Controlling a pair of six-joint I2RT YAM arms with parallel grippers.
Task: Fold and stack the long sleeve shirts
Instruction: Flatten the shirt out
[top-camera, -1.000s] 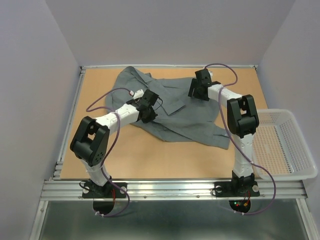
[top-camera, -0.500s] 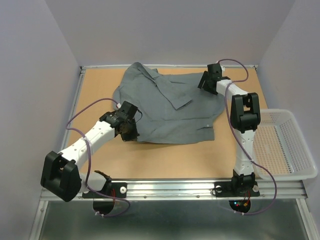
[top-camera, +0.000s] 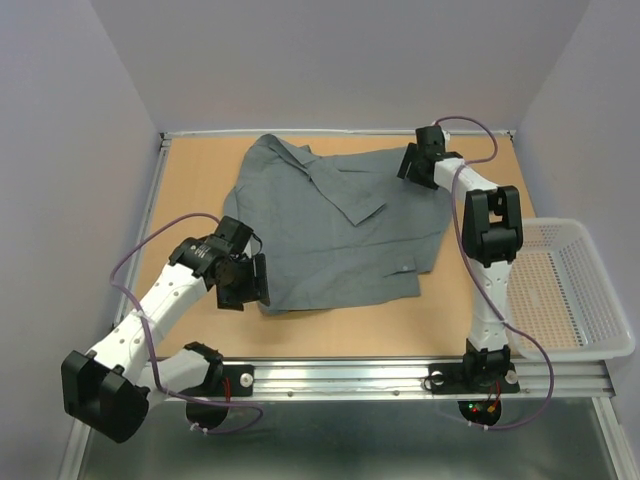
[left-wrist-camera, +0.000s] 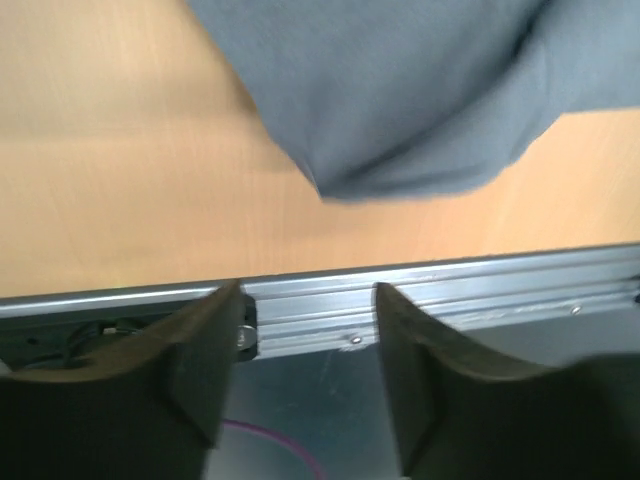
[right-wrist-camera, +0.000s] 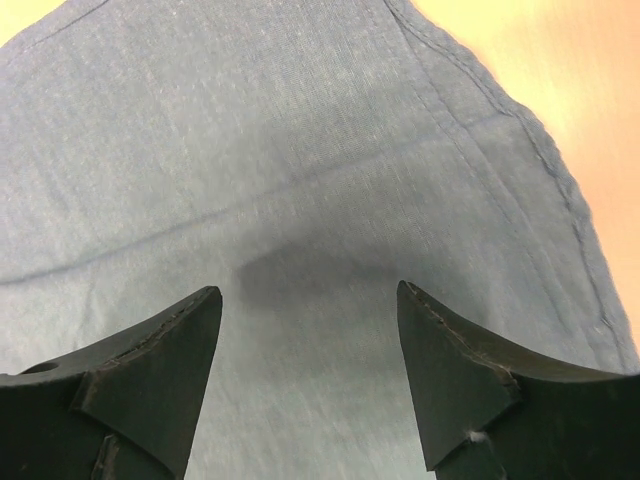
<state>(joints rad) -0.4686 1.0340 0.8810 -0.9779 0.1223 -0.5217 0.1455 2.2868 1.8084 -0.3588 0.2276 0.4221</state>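
Observation:
A grey long sleeve shirt (top-camera: 330, 225) lies spread across most of the table, collar toward the far left. My left gripper (top-camera: 250, 282) hovers at the shirt's near left corner (left-wrist-camera: 400, 150), jaws open and empty, with the cloth lying apart from the fingers (left-wrist-camera: 205, 350). My right gripper (top-camera: 412, 165) is open just above the shirt's far right part (right-wrist-camera: 300, 180), nothing between its fingers (right-wrist-camera: 440, 370).
A white mesh basket (top-camera: 570, 290) stands off the table's right edge. The metal rail (top-camera: 350, 375) runs along the near edge, seen close under the left gripper (left-wrist-camera: 300, 305). Bare wooden tabletop (top-camera: 190, 190) shows to the left and in front of the shirt.
The left arm swung back toward the near left, dragging the shirt flatter, and its jaws have opened and let the cloth go. The right gripper moved slightly to the right and stayed open.

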